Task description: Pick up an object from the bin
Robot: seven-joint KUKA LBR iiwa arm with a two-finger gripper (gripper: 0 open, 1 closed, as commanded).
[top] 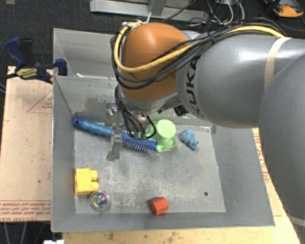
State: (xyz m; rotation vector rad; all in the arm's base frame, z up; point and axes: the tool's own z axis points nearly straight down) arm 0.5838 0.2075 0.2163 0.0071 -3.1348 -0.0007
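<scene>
Jaws look spread to me, not clamped. The gripper (113, 133) stands over a blue brush (95, 127), with one finger on its far side and one on its near side, about where handle meets bristles. The brush lies flat on the floor of the bin (189, 192), left of centre, handle pointing left and bristles right. Its bristle end touches a green cup (165, 133) just to the right. A small blue figure (189, 139) sits a little further right. Well apart, along the near edge, are a yellow block (85, 181), a glittery ball (99, 200) and a red cube (158, 206).

My worries from here are these. The handle is thin, so a close that lands off-centre could roll it out from between the fingers. The bristles rest against the cup, so a lift may drag or tip the cup. The far finger is half hidden under cables, so I judge its position poorly.

Lettering on the arm (239, 73) reads KUKA, its first letter partly covered by cables. I can read no other writing.
</scene>
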